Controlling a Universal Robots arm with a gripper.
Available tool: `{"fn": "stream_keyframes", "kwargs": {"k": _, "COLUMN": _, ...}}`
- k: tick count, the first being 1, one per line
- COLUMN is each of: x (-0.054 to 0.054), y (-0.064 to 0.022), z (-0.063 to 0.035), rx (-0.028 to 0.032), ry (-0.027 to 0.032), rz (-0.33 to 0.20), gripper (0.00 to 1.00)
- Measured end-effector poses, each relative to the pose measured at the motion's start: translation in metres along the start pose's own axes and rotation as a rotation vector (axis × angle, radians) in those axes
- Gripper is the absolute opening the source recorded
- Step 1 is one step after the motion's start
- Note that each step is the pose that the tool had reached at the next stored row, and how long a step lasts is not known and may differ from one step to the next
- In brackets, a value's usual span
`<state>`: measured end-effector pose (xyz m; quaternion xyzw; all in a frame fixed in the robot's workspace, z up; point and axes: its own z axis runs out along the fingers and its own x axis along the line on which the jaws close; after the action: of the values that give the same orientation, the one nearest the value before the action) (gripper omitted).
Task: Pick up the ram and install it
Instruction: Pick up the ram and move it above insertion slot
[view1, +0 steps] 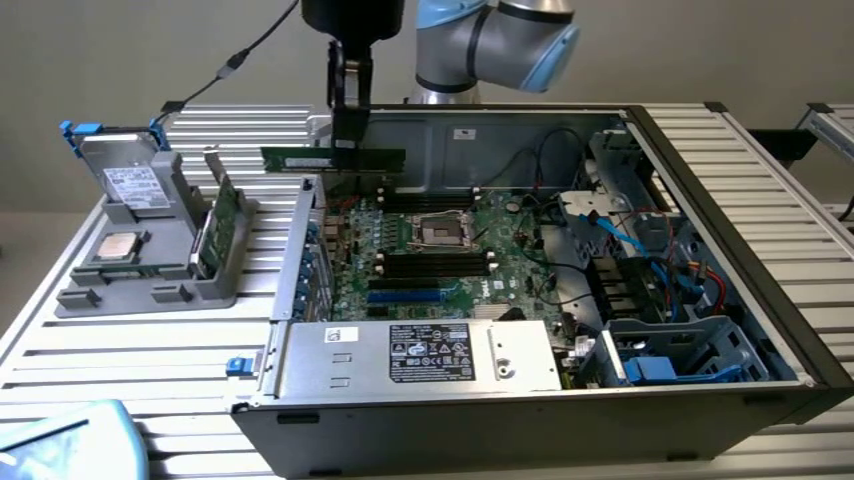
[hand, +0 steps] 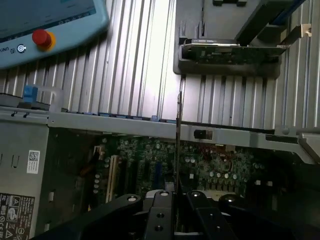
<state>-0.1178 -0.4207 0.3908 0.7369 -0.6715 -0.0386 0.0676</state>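
1. The arm (view1: 497, 38) shows its grey and blue joints at the top of the exterior view, with the wrist reaching out toward the exterior view's left
2. The gripper (view1: 350, 135) hangs from that wrist pointing straight down, its black body upright
3. Its two black fingers (hand: 161, 202) are pressed together on the ram (view1: 334, 159), pinching the thin board from both faces along its upper edge
4. The board lies level in that grip
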Motion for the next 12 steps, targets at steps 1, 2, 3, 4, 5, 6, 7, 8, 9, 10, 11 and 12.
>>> {"fn": "stream_keyframes", "kwargs": {"k": 1, "x": 0.0, "y": -0.0043, "z": -0.0007, "rx": 0.0, "ry": 0.0001, "rz": 0.0, "gripper": 0.14}}
{"fn": "stream_keyframes", "kwargs": {"k": 2, "x": 0.001, "y": -0.0088, "z": -0.0014, "rx": -0.0001, "ry": 0.0001, "rz": 0.0, "gripper": 0.14}}
{"fn": "stream_keyframes", "kwargs": {"k": 3, "x": 0.001, "y": -0.0134, "z": -0.002, "rx": -0.0001, "ry": 0.0001, "rz": 0.0, "gripper": 0.14}}
{"fn": "stream_keyframes", "kwargs": {"k": 4, "x": 0.002, "y": -0.0177, "z": -0.0026, "rx": 0.0, "ry": 0.0, "rz": 0.0, "gripper": 0.14}}
{"fn": "stream_keyframes", "kwargs": {"k": 5, "x": 0.002, "y": -0.0223, "z": -0.0034, "rx": -0.0001, "ry": 0.0001, "rz": 0.0, "gripper": 0.14}}
{"fn": "stream_keyframes", "kwargs": {"k": 6, "x": 0.003, "y": -0.0267, "z": -0.004, "rx": -0.0001, "ry": 0.0, "rz": 0.0, "gripper": 0.14}}
{"fn": "stream_keyframes", "kwargs": {"k": 7, "x": 0.003, "y": -0.0313, "z": -0.0047, "rx": -0.0001, "ry": 0.0, "rz": 0.0, "gripper": 0.14}}
{"fn": "stream_keyframes", "kwargs": {"k": 8, "x": 0.003, "y": -0.0358, "z": -0.0054, "rx": -0.0002, "ry": 0.0001, "rz": 0.0, "gripper": 0.14}}
{"fn": "stream_keyframes", "kwargs": {"k": 9, "x": 0.004, "y": -0.0401, "z": -0.006, "rx": -0.0002, "ry": 0.0, "rz": 0.0, "gripper": 0.14}}
{"fn": "stream_keyframes", "kwargs": {"k": 10, "x": 0.004, "y": -0.0445, "z": -0.0067, "rx": -0.0002, "ry": 0.0001, "rz": 0.0, "gripper": 0.14}}
{"fn": "stream_keyframes", "kwargs": {"k": 11, "x": 0.005, "y": -0.0491, "z": -0.0074, "rx": -0.0002, "ry": 0.0, "rz": 0.0, "gripper": 0.14}}
{"fn": "stream_keyframes", "kwargs": {"k": 12, "x": 0.005, "y": -0.0535, "z": -0.008, "rx": -0.0002, "ry": 0.0, "rz": 0.0, "gripper": 0.14}}
